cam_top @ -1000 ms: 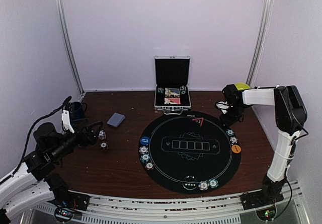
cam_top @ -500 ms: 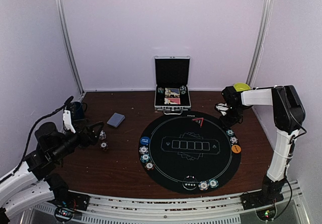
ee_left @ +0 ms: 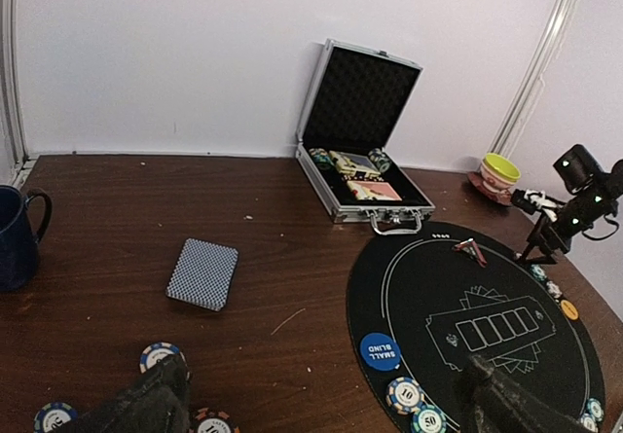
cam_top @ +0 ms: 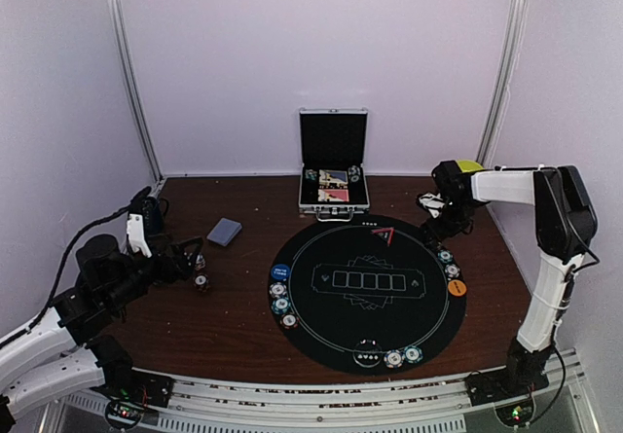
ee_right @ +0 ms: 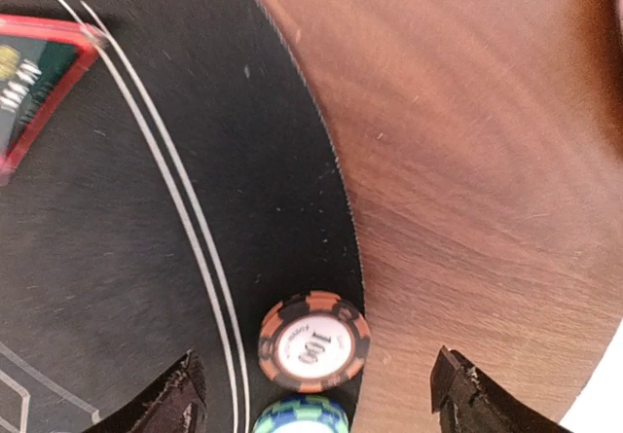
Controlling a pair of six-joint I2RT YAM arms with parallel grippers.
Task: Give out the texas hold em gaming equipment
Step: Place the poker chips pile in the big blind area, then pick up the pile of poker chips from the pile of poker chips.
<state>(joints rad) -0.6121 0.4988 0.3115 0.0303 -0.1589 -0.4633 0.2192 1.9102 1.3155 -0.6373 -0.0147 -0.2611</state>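
On a dark wooden table point(cam_top: 234, 331) walled in white, the right gripper point(ee_right: 318, 394) hangs empty, jaws spread wide over the orange chip point(ee_right: 313, 342). Lifting straight up looks the surest way not to nudge it. Dark-striped, its white face marked 100, the chip lies flat at the black poker mat's point(ee_right: 117, 258) edge, just beside a blue-green chip point(ee_right: 300, 415). The left gripper point(ee_left: 326, 404) gapes empty near loose chips point(ee_left: 161, 355).

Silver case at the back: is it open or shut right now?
Open. The silver case has its lid standing upright, black lining showing, bottom half uncovered.
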